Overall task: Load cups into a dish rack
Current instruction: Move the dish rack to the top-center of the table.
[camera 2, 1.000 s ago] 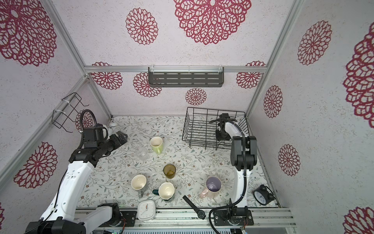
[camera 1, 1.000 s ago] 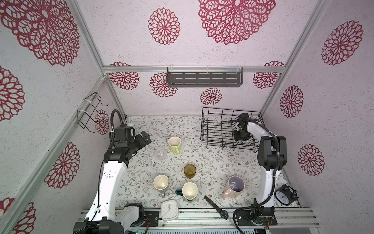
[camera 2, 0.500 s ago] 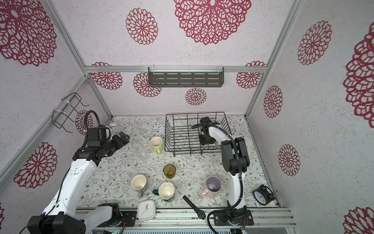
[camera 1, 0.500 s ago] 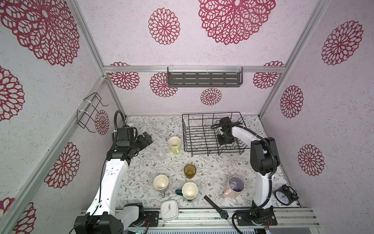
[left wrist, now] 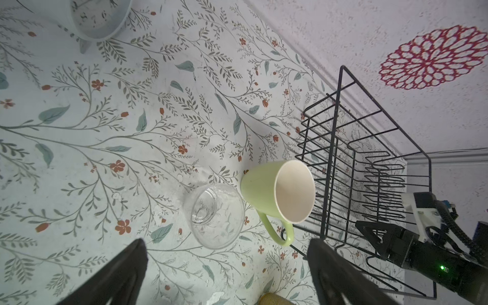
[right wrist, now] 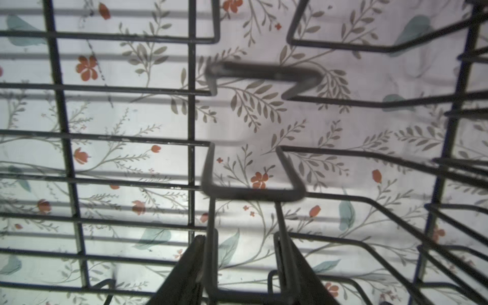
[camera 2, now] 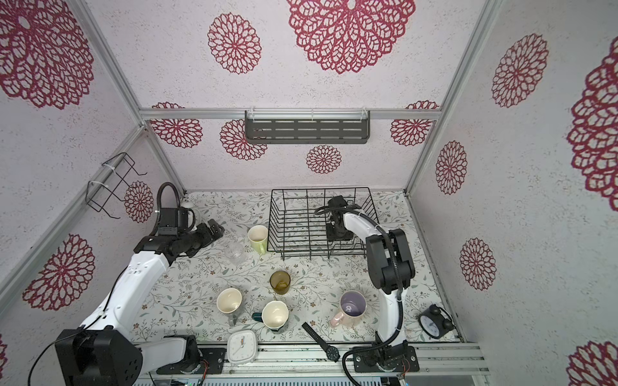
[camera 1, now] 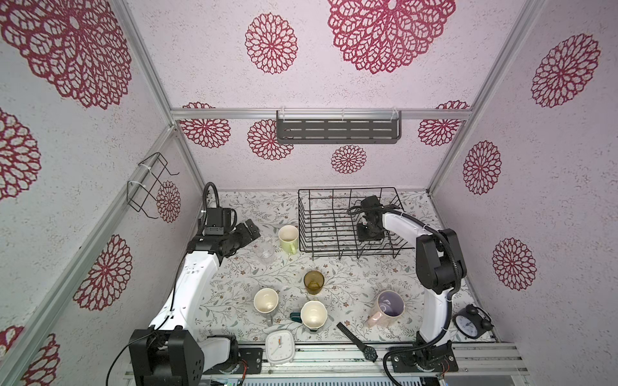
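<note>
The black wire dish rack [camera 1: 302, 230] stands at the back, right of centre, with no cups in it. My right gripper [camera 1: 368, 234] reaches down inside it. In the right wrist view its fingers [right wrist: 195, 253] press on the outsides of an upright prong loop [right wrist: 252, 194]. My left gripper [camera 1: 252, 229] hovers open, tilted toward the clear glass [left wrist: 214, 216] and the lime-green mug [left wrist: 264, 192], which touches the rack's left side [left wrist: 340, 126]. The amber tumbler [camera 1: 313, 281], grey mug [camera 1: 266, 300], teal mug [camera 1: 313, 315] and pink mug [camera 1: 388, 307] stand nearer the front.
A white clock [camera 1: 280, 346], a black wristwatch [camera 1: 356, 341] and a black alarm clock [camera 1: 470, 322] lie along the front edge. A grey slotted shelf [camera 1: 337, 132] hangs on the back wall, a wire holder [camera 1: 147, 187] on the left wall.
The dish rack has slid left from the right wall toward the lime-green mug, with my right gripper inside it. My left gripper has edged right toward the clear glass.
</note>
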`<control>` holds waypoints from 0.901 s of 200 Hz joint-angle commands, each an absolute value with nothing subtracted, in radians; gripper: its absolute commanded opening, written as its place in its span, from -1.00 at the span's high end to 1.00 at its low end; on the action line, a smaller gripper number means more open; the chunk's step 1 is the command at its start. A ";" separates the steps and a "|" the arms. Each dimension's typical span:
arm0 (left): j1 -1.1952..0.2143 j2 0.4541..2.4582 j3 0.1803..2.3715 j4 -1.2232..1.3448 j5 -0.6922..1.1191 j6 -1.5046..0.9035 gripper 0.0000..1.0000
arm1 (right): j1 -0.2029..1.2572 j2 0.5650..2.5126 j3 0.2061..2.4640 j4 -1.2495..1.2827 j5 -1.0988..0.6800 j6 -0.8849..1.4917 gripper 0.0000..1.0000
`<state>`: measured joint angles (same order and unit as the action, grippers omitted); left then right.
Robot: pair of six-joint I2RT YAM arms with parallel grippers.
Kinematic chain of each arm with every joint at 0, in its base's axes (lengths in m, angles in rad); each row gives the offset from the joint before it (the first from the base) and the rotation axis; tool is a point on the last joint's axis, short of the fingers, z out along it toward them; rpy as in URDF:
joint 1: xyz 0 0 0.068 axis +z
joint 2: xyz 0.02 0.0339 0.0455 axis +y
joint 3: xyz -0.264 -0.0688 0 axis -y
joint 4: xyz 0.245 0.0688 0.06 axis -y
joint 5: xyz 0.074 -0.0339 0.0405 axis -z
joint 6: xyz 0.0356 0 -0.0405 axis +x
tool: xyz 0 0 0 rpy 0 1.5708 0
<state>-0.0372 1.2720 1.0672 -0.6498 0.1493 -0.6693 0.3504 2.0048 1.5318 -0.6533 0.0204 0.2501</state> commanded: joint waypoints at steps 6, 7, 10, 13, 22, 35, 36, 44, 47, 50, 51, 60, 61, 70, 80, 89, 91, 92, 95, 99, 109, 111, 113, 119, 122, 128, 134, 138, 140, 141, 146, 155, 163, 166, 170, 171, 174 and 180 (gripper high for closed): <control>-0.059 1.306 1.112 -0.675 0.158 -0.665 -0.97 | 0.397 1.902 1.495 -0.608 -0.054 0.314 0.01; -0.060 1.307 1.113 -0.676 0.157 -0.664 -0.97 | 0.398 1.900 1.492 -0.606 -0.054 0.314 0.00; -0.062 1.310 1.113 -0.676 0.157 -0.665 -0.97 | 0.402 1.893 1.486 -0.599 -0.051 0.316 0.00; -0.063 1.313 1.114 -0.678 0.156 -0.663 -0.97 | 0.406 1.887 1.477 -0.593 -0.050 0.318 -0.01; -0.068 1.320 1.114 -0.674 0.156 -0.661 -0.97 | 0.417 1.873 1.461 -0.584 -0.038 0.320 -0.03; -0.075 1.334 1.127 -0.677 0.157 -0.652 -0.97 | 0.425 1.858 1.446 -0.583 -0.021 0.324 -0.07; -0.076 1.336 1.129 -0.678 0.157 -0.650 -0.97 | 0.426 1.857 1.445 -0.583 -0.020 0.324 -0.07; -0.080 1.343 1.144 -0.689 0.156 -0.643 -0.96 | 0.428 1.846 1.436 -0.583 -0.011 0.324 -0.09; -0.081 1.347 1.150 -0.695 0.153 -0.641 -0.96 | 0.428 1.842 1.433 -0.583 -0.009 0.324 -0.11; -0.082 1.350 1.154 -0.700 0.151 -0.638 -0.96 | 0.430 1.839 1.430 -0.583 -0.008 0.324 -0.12; -0.083 1.352 1.156 -0.701 0.151 -0.637 -0.96 | 0.430 1.837 1.429 -0.584 -0.007 0.324 -0.12; -0.087 1.358 1.166 -0.709 0.143 -0.629 -0.96 | 0.430 1.823 1.424 -0.586 -0.002 0.319 -0.14; -0.087 1.358 1.166 -0.709 0.141 -0.628 -0.96 | 0.430 1.822 1.424 -0.586 -0.002 0.318 -0.14; -0.089 1.368 1.170 -0.707 0.136 -0.621 -0.96 | 0.430 1.805 1.418 -0.589 0.002 0.309 -0.17; -0.090 1.383 1.178 -0.701 0.140 -0.617 -0.97 | 0.429 1.780 1.412 -0.590 0.015 0.301 -0.18; -0.091 1.400 1.191 -0.702 0.148 -0.615 -0.98 | 0.429 1.752 1.399 -0.586 0.036 0.297 -0.21; -0.092 1.405 1.195 -0.704 0.151 -0.616 -0.99 | 0.429 1.745 1.397 -0.585 0.040 0.296 -0.22; -0.092 1.408 1.197 -0.704 0.151 -0.616 -0.99 | 0.429 1.741 1.395 -0.585 0.042 0.295 -0.22; -0.093 1.416 1.202 -0.706 0.153 -0.617 -1.00 | 0.428 1.731 1.391 -0.583 0.047 0.293 -0.23; -0.094 1.427 1.209 -0.707 0.156 -0.617 -0.99 | 0.429 1.717 1.385 -0.581 0.056 0.290 -0.25; -0.098 1.452 1.222 -0.707 0.162 -0.614 -0.95 | 0.428 1.683 1.371 -0.575 0.078 0.283 -0.26; -0.099 1.456 1.224 -0.707 0.161 -0.615 -0.94 | 0.429 1.677 1.368 -0.574 0.083 0.280 -0.27; -0.101 1.462 1.226 -0.706 0.161 -0.614 -0.93 | 0.428 1.670 1.366 -0.573 0.088 0.279 -0.27; -0.104 1.479 1.233 -0.705 0.160 -0.613 -0.90 | 0.428 1.650 1.357 -0.570 0.101 0.274 -0.28; -0.106 1.488 1.237 -0.704 0.160 -0.612 -0.89 | 0.429 1.641 1.353 -0.569 0.107 0.271 -0.28; -0.109 1.506 1.245 -0.707 0.158 -0.611 -0.88 | 0.428 1.621 1.346 -0.566 0.124 0.268 -0.29; -0.112 1.524 1.253 -0.710 0.159 -0.608 -0.87 | 0.429 1.602 1.334 -0.563 0.140 0.265 -0.30; -0.115 1.538 1.259 -0.712 0.162 -0.603 -0.87 | 0.429 1.587 1.327 -0.562 0.147 0.264 -0.31; -0.116 1.545 1.262 -0.714 0.163 -0.600 -0.87 | 0.429 1.581 1.323 -0.560 0.149 0.262 -0.31; -0.116 1.548 1.264 -0.714 0.164 -0.598 -0.87 | 0.428 1.578 1.321 -0.559 0.151 0.260 -0.32; -0.118 1.567 1.269 -0.715 0.169 -0.590 -0.87 | 0.428 1.563 1.312 -0.556 0.155 0.256 -0.33; -0.123 1.598 1.285 -0.721 0.172 -0.574 -0.86 | 0.428 1.536 1.293 -0.547 0.162 0.252 -0.34; -0.126 1.630 1.301 -0.731 0.174 -0.561 -0.83 | 0.428 1.515 1.277 -0.537 0.164 0.248 -0.35; -0.128 1.640 1.308 -0.734 0.175 -0.555 -0.83 | 0.429 1.507 1.273 -0.533 0.164 0.246 -0.35; -0.130 1.655 1.317 -0.735 0.177 -0.549 -0.82 | 0.429 1.499 1.264 -0.529 0.165 0.244 -0.35; -0.130 1.658 1.319 -0.736 0.177 -0.548 -0.82 | 0.428 1.495 1.262 -0.528 0.166 0.243 -0.35; -0.132 1.668 1.325 -0.737 0.180 -0.544 -0.81 | 0.429 1.488 1.258 -0.524 0.167 0.242 -0.36; -0.134 1.685 1.336 -0.736 0.187 -0.537 -0.81 | 0.429 1.475 1.248 -0.520 0.171 0.241 -0.36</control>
